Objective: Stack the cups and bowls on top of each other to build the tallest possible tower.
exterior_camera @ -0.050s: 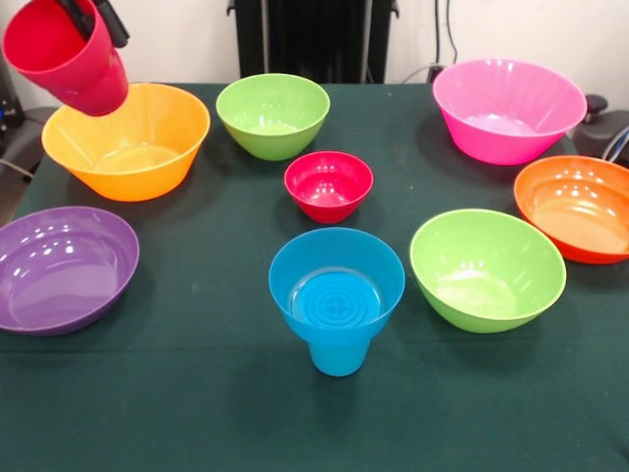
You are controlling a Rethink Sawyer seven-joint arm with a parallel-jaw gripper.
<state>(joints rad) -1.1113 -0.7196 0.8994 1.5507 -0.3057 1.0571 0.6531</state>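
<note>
The black jaws (95,15) pinch the rim of the red ribbed plastic cup (69,56), tilted in the air above the yellow-orange bowl (128,141). The small blue bowl (336,275) sits on the sky-blue cup (340,352) mid-surface; a tilted, off-centre release there could topple the tower.

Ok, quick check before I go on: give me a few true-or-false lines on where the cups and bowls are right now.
1. The red cup is held tilted in the air by the gripper. True.
2. The small blue bowl sits on the sky-blue cup. True.
3. The small red bowl is nested inside a green bowl. False: it stands alone on the table.
4. The purple bowl holds another bowl. False: it is empty.
5. The pink bowl stands alone. True.
</note>
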